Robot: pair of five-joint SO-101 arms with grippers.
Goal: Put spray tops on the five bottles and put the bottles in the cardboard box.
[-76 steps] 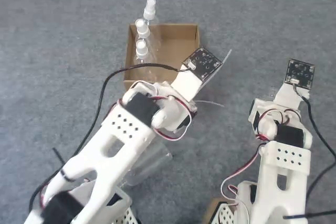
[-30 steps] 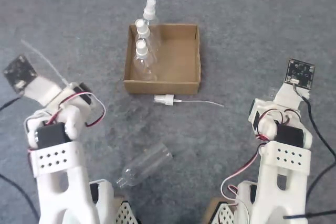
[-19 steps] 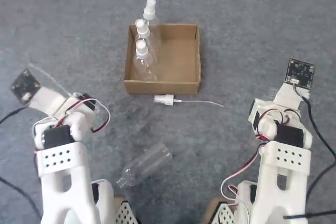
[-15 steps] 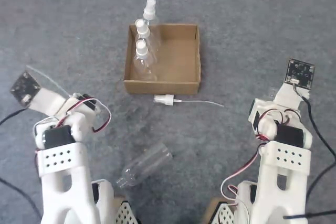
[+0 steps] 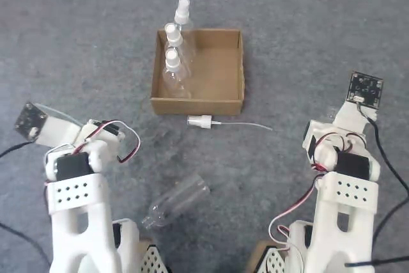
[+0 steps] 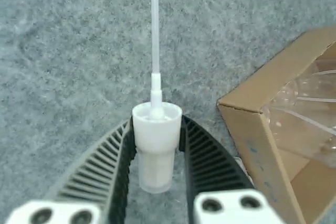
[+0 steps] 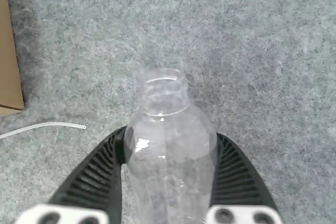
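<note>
The left end effector (image 6: 156, 129) is closed on a spray top (image 6: 156, 148), which it grips by the cap, and the long thin tube (image 6: 155, 30) points away from the wrist over the tabletop (image 5: 307, 43). The right end effector (image 7: 170, 137) is closed around the body of an open bottle (image 7: 170, 156), whose bare neck (image 7: 163, 85) also points away from the wrist.

The step in hand seems to be setting the spray top down on the left side, away from the bottle. The later joining of the two should be done slowly. First the tip of the tube must stand in line with the neck, and only then should the cap go down. The tube looks soft and can bend aside if it touches the rim. The bottle should be held firm, so that it does not turn when the cap is pressed or screwed.

The cardboard box (image 5: 238, 71) stands beyond the two arms. Two capped bottles (image 5: 172, 68) stand along its wall on the left arm's side. A third capped bottle (image 5: 183, 12) is at the far corner, and I cannot tell if it is inside. Just before the front wall lies a loose spray top (image 5: 199, 121), with its tube toward the right arm. An empty bottle (image 5: 176, 201) lies near the base of the left arm. The strip between these two is free and seems the best place for the meeting. In the box, the half on the right arm's side has room.
</note>
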